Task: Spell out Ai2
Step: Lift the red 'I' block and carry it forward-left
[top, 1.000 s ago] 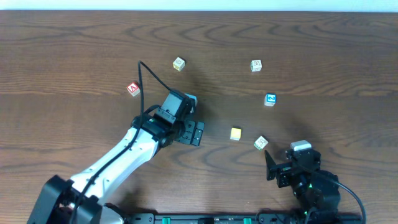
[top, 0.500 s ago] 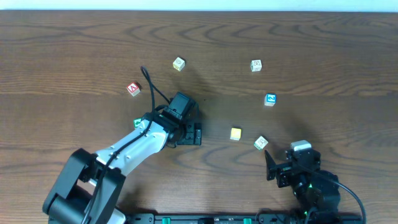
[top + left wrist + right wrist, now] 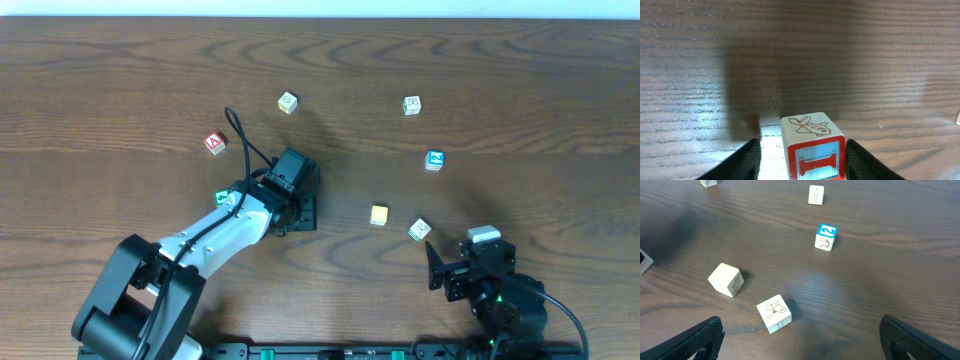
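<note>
A block with a red-framed blue face bearing a red letter I and a fish on top point(image 3: 812, 150) sits on the table between my left gripper's point(image 3: 802, 152) fingers. The right finger is against it and a gap shows on the left, so the jaws are open. In the overhead view the left gripper point(image 3: 304, 212) hides this block. A red A block point(image 3: 214, 143) lies far left. A blue 2 block point(image 3: 433, 159) shows at the right and in the right wrist view point(image 3: 826, 236). My right gripper point(image 3: 436, 268) is open and empty at the near right point(image 3: 800, 345).
A green block point(image 3: 221, 198) lies beside the left arm. Other blocks: one at the back point(image 3: 288, 102), one with a thin letter point(image 3: 411, 105) point(image 3: 816, 194), a yellow one point(image 3: 378, 214) point(image 3: 726, 279), and a butterfly one point(image 3: 419, 229) point(image 3: 774, 312).
The left arm swung and drew back, uncovering the green block, and its gripper came down. The right arm has not moved.
</note>
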### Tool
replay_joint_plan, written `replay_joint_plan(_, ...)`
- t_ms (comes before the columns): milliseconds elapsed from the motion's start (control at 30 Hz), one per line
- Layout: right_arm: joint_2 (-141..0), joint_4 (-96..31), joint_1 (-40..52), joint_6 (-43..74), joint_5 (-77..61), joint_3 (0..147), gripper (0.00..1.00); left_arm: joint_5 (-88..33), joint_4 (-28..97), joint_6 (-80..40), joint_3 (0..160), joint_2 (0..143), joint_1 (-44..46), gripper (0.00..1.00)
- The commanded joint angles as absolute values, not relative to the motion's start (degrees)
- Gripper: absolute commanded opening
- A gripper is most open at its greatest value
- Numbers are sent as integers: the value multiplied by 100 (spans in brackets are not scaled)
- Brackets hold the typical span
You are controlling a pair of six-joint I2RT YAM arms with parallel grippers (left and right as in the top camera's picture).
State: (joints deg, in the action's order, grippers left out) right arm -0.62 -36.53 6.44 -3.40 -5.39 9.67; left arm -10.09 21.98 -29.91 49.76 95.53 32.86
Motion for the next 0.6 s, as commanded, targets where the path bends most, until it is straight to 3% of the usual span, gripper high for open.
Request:
replay_joint_plan(0,-32,-3667,602,-327,-580,893,99,-926,2185,-2985,5074,9642,3304,49)
replay_joint_plan(567,-32,-3667,602,-327,-580,893,99,-486,2279,-2729,5074,9642,3304,30)
